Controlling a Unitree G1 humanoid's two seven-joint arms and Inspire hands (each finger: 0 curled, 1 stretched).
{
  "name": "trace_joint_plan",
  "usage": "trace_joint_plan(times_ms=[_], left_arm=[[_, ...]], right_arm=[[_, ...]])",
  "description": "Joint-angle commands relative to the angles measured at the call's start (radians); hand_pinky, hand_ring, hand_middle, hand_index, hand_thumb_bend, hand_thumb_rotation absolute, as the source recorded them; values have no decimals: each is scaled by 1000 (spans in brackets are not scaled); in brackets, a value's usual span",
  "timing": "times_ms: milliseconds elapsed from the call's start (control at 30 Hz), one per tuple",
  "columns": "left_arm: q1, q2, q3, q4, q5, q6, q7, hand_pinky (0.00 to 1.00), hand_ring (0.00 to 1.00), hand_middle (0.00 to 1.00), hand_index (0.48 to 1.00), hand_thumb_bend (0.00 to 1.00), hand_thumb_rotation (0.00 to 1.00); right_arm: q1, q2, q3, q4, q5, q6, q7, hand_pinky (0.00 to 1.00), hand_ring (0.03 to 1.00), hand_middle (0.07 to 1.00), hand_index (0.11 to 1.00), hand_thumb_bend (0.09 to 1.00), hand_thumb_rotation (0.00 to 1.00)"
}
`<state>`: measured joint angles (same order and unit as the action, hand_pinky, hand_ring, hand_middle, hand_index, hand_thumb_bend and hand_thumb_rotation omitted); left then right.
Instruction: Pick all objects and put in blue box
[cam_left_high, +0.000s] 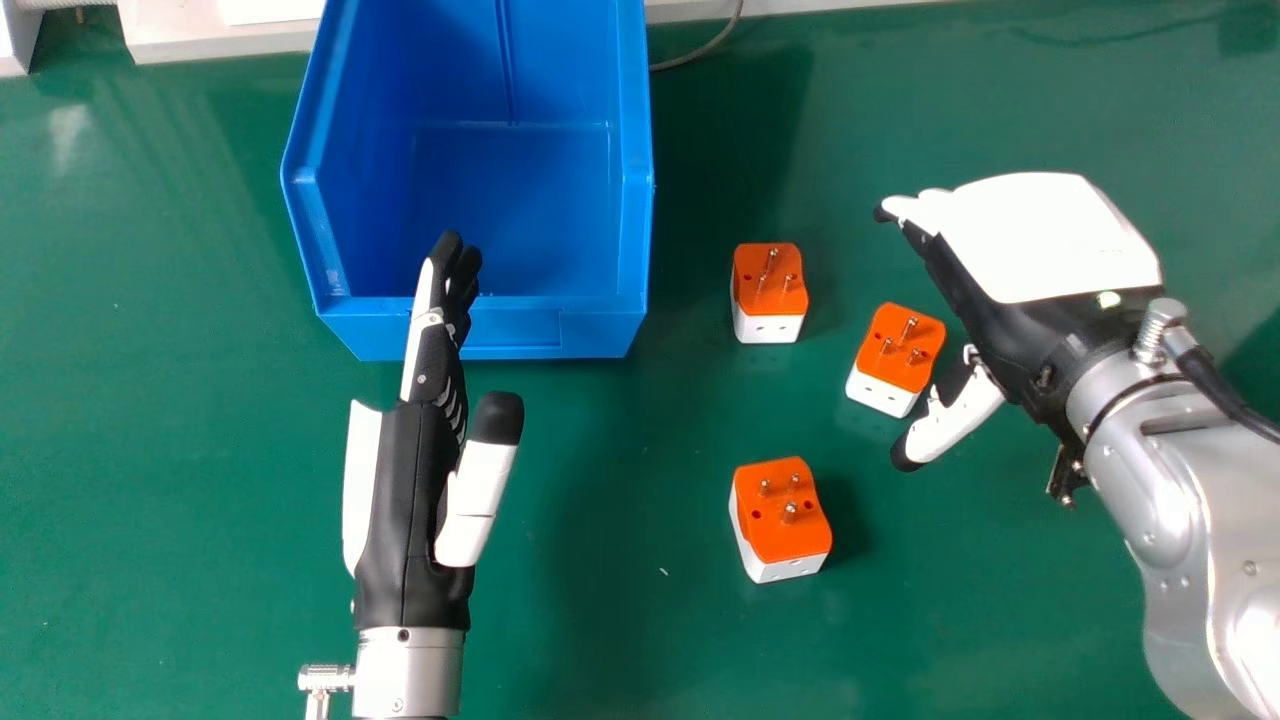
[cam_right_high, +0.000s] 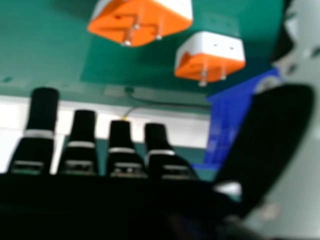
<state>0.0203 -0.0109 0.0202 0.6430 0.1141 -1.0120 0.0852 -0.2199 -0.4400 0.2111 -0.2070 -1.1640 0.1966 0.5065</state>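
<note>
The right hand (cam_left_high: 1045, 240), fingers straight and thumb spread, should straddle the orange-and-white adapter (cam_left_high: 885, 360) at its 8 o'clock and pinch the sides, sparing the upward pins (cam_left_high: 909, 328). The adapter's long axis runs 1 to 7 o'clock, white end toward 7; the blue box (cam_left_high: 600, 330) lies at its 10.
</note>
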Motion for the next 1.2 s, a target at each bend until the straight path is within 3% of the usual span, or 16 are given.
trace_joint_plan(times_ms=[0,133,367,567,767,1000,1167], left_arm=[[-13,0,-7,-16,-1,-3,-6,1000,971,969,963,934,967],[-22,1,-5,-5,3,-15,-1,1000,972,969,963,932,966],[-29,0,-5,-2,4,-18,0,1000,976,968,962,929,964],[-26,-2,-8,-10,5,-12,-1,1000,981,969,962,923,964],[-28,-2,-5,-4,12,-18,7,1000,980,970,964,923,965],[-31,0,-3,5,9,-26,5,1000,978,969,964,921,965],[-34,0,-1,12,12,-28,11,1000,977,969,964,915,966]], right_arm=[[-55,-22,3,20,14,-13,-25,680,853,899,869,1000,207],[-95,-29,16,76,38,-27,-49,690,851,895,850,999,191],[-157,-45,45,169,64,-47,-86,697,843,892,839,997,188],[-220,-54,64,246,102,-53,-66,702,843,895,843,989,186],[-273,-65,99,328,108,-59,-69,711,845,892,841,977,170],[-321,-75,148,413,92,-54,-84,725,844,887,825,970,158],[-338,-77,168,451,96,-46,-78,683,783,840,780,967,158]])
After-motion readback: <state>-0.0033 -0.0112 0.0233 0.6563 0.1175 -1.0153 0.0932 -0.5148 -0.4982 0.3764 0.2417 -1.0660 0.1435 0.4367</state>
